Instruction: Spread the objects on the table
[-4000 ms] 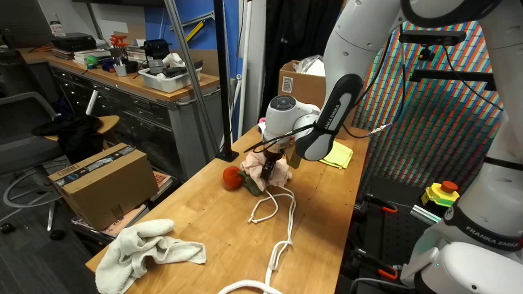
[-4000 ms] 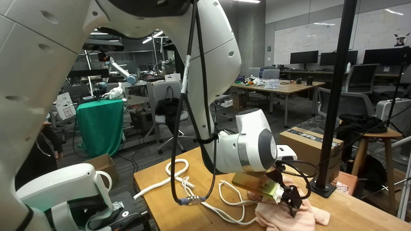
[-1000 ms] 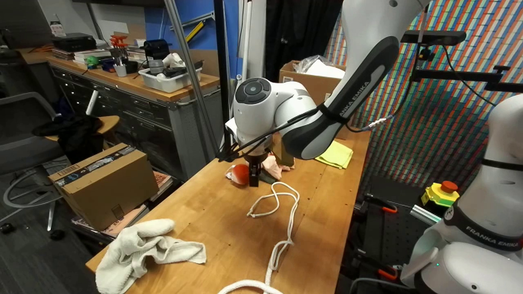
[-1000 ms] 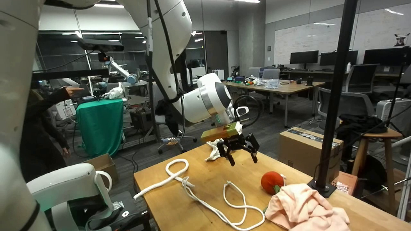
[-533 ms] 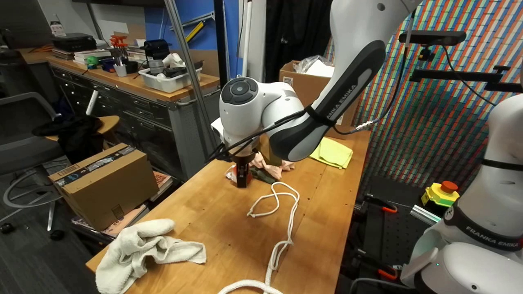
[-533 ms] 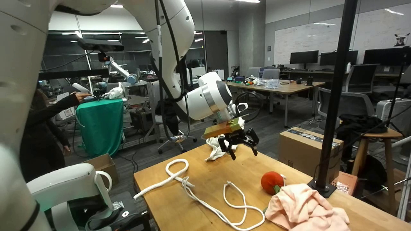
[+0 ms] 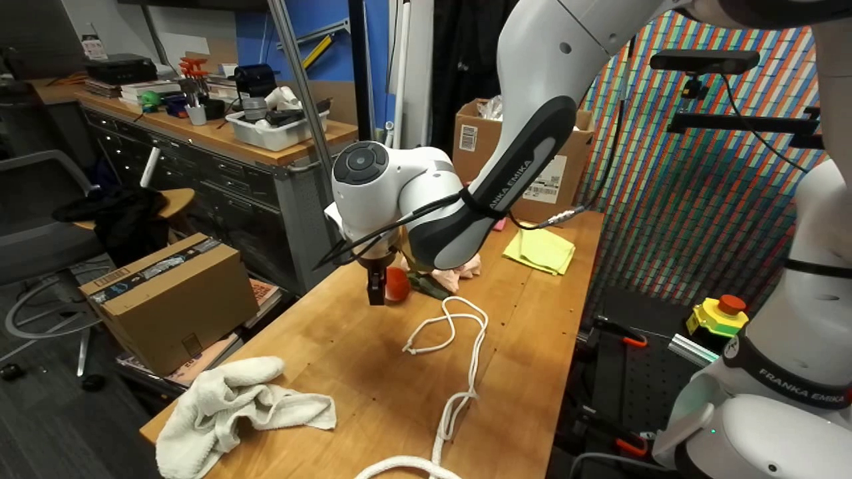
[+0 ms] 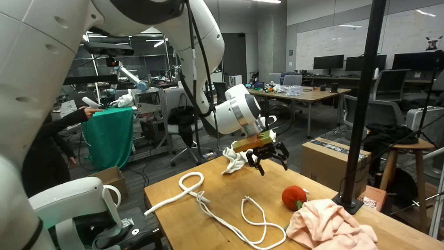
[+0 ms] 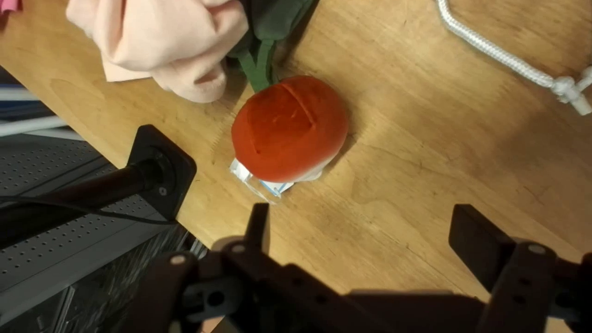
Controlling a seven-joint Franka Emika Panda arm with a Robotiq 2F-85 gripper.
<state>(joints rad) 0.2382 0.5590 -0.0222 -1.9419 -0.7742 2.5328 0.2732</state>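
Jaws spread wide and holding nothing, a robot's gripper [image 9: 363, 224] hangs above a light wooden table [image 7: 373, 372]. Near it on the planks sits a small red ball [image 9: 291, 129], touching a small dark green piece [image 9: 277, 21]; a pink cloth [image 8: 329, 225] lies rumpled just beside them, near a dark pole [image 8: 361, 104] standing at the table's edge. A white cord [image 9: 499, 54] loops across the tabletop, and a whitish rag [image 7: 200, 419] is bunched at a corner. Past the table, both exterior views show a taped carton [image 7: 176, 309]. Shown in a single exterior view are the yellow-green cloth [image 7: 542, 251], lying flat near a brown cardboard box [image 7: 576, 150], and the cluttered workbench [image 7: 226, 179]; a whiteboard [image 8: 367, 41], a green-draped stand [image 8: 109, 139] and a person in dark clothes [image 8: 47, 159] likewise appear in just a single exterior view. The wrist view alone brings out blue on the white tag [image 9: 280, 187] poking from beside the ball.
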